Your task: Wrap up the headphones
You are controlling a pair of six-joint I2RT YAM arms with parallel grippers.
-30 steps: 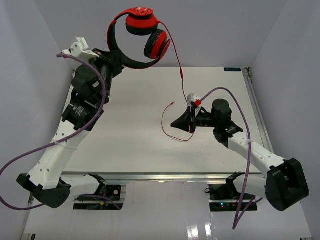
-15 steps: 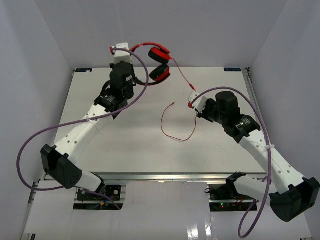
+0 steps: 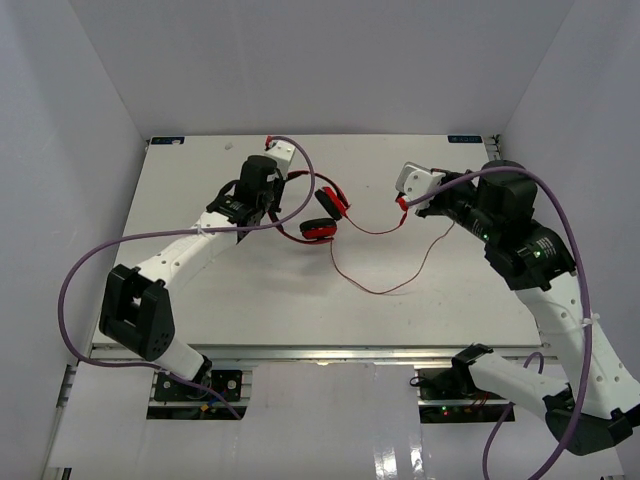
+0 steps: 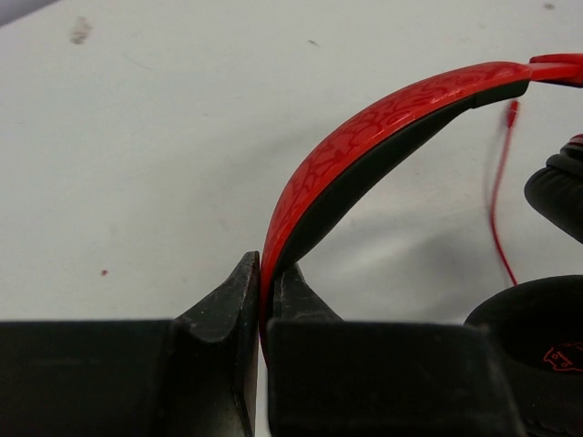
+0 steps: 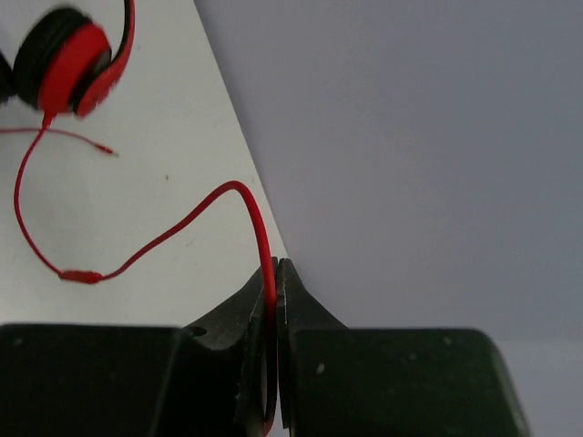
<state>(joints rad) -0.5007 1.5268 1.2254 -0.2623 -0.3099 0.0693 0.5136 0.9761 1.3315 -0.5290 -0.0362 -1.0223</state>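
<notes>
your left gripper [image 4: 262, 300] is clamped tight on the stiff headband [image 4: 364, 137] of the headphones [image 3: 320, 212], at mid table [image 3: 450, 310]; right gripper [image 5: 276, 291] pinches the thin cable [image 3: 380, 291], which is likely floppy and slippery, so feed it gently

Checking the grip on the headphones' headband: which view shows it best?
Left wrist: the fingers pinch the red headband up close. The top view shows it small and far off; the right wrist shows mainly the thin cable.
</notes>
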